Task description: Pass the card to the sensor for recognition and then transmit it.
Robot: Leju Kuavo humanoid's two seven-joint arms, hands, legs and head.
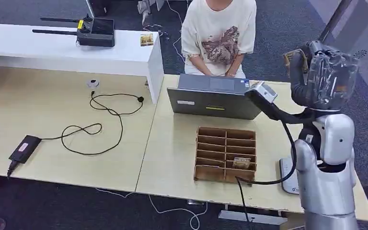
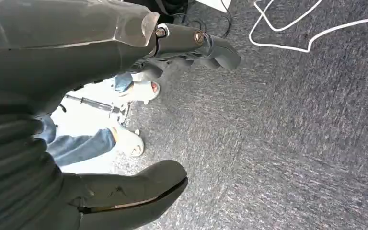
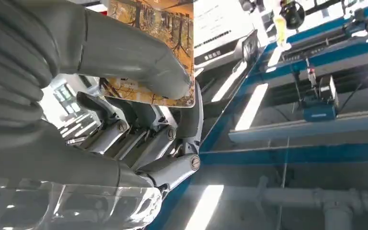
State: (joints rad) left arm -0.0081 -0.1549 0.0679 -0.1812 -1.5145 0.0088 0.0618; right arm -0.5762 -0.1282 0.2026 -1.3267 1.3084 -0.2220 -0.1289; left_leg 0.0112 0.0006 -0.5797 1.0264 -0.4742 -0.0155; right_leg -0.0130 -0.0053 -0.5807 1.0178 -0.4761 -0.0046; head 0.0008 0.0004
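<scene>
**Card raised in right hand**

No legible writing. Right hand (image 1: 316,72) lifted past the desk's (image 1: 76,129) right edge – thumb and fingers pinch the tree-printed card (image 3: 158,28). Left hand (image 2: 67,120) hangs over carpet – holding nothing, fingers apart.

No legible text, labels or numbers anywhere.

The counter (image 1: 76,143) is showing a pale, matt wood-grain top. The tray (image 1: 225,154) is looking like brown cardboard. The card (image 3: 158,28) is appearing glossy and printed. The right robot hand (image 1: 316,72) is wearing a shiny, clear plastic cover. The floor (image 2: 292,143) is showing rough grey carpet.
</scene>
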